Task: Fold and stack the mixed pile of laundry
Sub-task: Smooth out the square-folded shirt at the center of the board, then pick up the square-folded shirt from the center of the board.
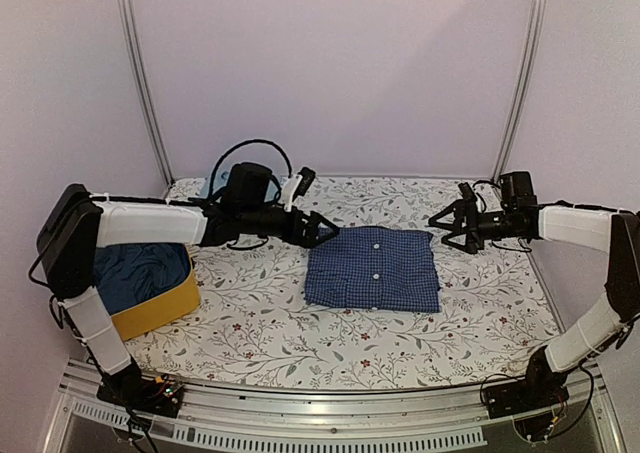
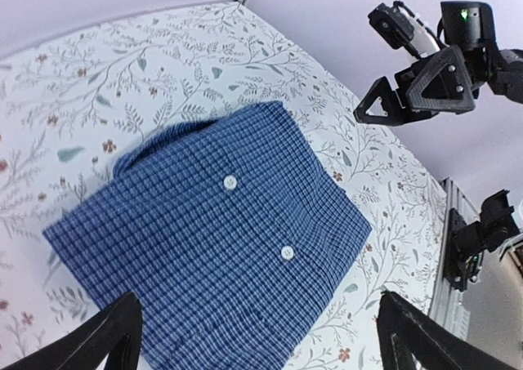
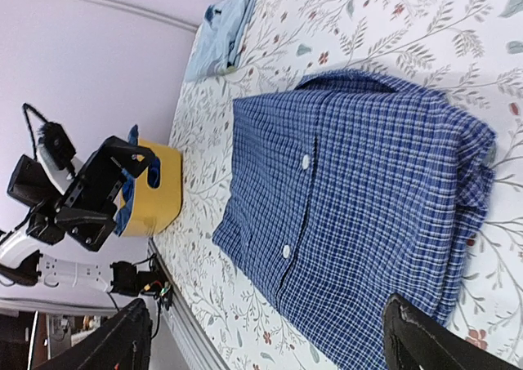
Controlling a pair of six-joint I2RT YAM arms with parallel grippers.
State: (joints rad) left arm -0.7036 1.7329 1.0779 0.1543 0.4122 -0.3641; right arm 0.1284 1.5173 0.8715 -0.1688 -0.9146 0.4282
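Shirt: the checked shirt (image 1: 374, 268) lies folded into a flat rectangle at mid-desk, buttons up and collar toward the far edge. Nothing touches it.
Left end effector: the left end effector (image 1: 330, 229) hovers just beside the shirt's far-left corner with its fingers wide apart and empty.
Right end effector: the right end effector (image 1: 440, 230) mirrors it just off the far-right corner, with its fingers also spread and empty.
Why they stand so: each arm faces its own corner of the collar edge. This suits a two-handed move, one side each, so the cloth stays square instead of twisting.
Fold quality: the edges look straight from above. In the right wrist view the side nearest that camera shows thick, slightly uneven layers.
Rest of the pile: dark blue clothes (image 1: 140, 271) sit in the yellow basket (image 1: 165, 308) at the near left. A light blue T-shirt (image 3: 225, 27) lies at the far-left corner of the desk (image 1: 260, 313), well apart from the shirt.
Why the shirt is central: both arms reach it equally there, and it leaves room around it for laying out the next garment.
Stage: probably two garments are folded and the others are not yet folded or stacked.
Next move, as a guess: either tidy this fold, or fetch another garment from the basket.
Risk: a low pass by either arm could drag a corner and open the layers.
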